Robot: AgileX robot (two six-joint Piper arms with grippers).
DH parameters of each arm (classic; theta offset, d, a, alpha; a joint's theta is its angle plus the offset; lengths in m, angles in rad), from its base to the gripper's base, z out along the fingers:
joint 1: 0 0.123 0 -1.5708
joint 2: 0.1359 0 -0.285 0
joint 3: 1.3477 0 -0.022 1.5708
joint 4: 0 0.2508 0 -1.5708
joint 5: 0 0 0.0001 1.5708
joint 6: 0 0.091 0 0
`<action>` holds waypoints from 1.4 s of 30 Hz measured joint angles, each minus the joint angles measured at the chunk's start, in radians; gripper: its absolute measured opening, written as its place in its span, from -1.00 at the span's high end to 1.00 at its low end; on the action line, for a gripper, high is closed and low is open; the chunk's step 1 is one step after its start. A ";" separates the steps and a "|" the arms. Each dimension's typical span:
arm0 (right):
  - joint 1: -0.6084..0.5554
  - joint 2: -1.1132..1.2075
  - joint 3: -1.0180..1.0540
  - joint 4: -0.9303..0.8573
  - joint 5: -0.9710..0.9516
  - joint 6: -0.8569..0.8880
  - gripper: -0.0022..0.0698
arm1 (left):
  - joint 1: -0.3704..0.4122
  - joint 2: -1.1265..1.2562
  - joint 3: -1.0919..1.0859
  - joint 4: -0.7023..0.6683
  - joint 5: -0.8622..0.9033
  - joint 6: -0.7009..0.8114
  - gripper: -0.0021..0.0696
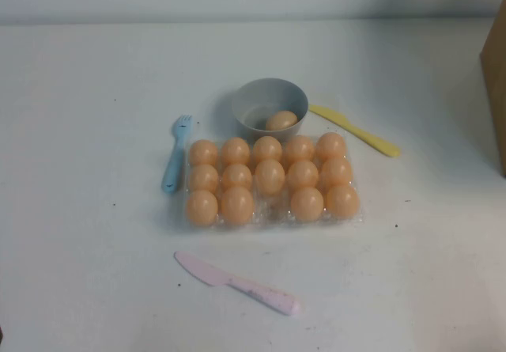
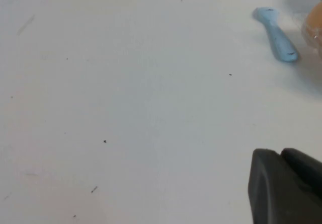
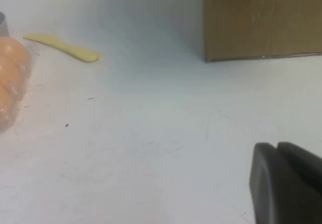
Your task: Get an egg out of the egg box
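The clear egg box (image 1: 273,209) lies mid-table with several pale-orange eggs (image 1: 269,176) in three rows; the middle cup of the near row is bare. One more egg (image 1: 281,120) lies in the round grey bowl (image 1: 261,99) behind the box. Neither arm shows in the high view. My left gripper (image 2: 279,153) is shut and empty over bare table, left of the box, whose edge shows in the left wrist view (image 2: 314,22). My right gripper (image 3: 276,146) is shut and empty over bare table, right of the box and its eggs (image 3: 10,58).
A blue fork (image 1: 175,154) lies left of the box, a yellow knife (image 1: 356,130) behind its right end, a pink knife (image 1: 237,283) in front. A brown cardboard box (image 1: 494,75) stands at the right edge, also in the right wrist view (image 3: 261,20).
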 joint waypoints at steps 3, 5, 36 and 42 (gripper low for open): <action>0.000 0.000 0.000 -0.004 0.000 0.000 0.99 | 0.000 0.000 0.000 0.000 0.000 0.000 0.95; 0.000 0.000 0.000 -0.040 0.000 0.000 0.99 | 0.000 0.000 0.000 0.000 0.000 0.000 0.95; 0.000 0.000 0.000 0.697 -0.175 0.051 0.99 | 0.000 0.000 0.000 0.000 0.000 0.000 0.95; 0.000 0.000 0.000 0.797 -0.171 -0.099 0.99 | 0.000 0.000 0.000 0.000 0.000 0.000 0.95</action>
